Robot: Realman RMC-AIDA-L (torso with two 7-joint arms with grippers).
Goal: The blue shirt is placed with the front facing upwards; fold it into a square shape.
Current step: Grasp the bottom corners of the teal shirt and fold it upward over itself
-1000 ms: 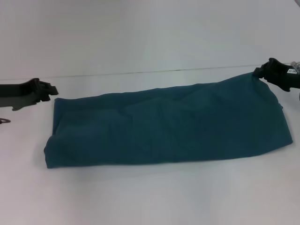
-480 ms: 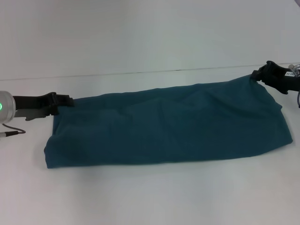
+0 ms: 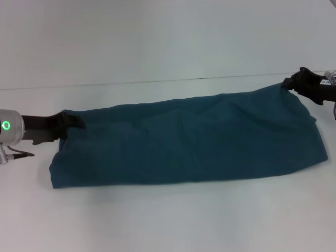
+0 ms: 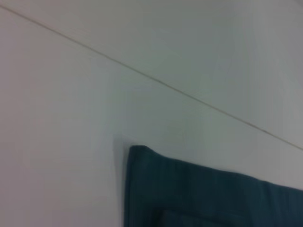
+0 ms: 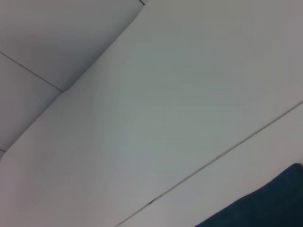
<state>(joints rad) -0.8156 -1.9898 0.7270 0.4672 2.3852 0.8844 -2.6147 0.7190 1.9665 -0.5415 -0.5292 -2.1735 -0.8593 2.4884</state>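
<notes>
— So where's the dark teal-blue cotton shirt (image 3: 189, 139)?
— Folded lengthwise on the white table (image 3: 168, 215). Left gripper (image 3: 73, 122) is at its far left corner; right gripper (image 3: 292, 84) clamps the far right.

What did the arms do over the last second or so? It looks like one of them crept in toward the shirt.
The left gripper slid in from the robot's left and has reached the far left corner of the blue shirt; whether it has pinched the cloth is unclear. The right gripper stayed at the raised far right corner. The shirt itself lies as before, a long folded band on the table.
</notes>
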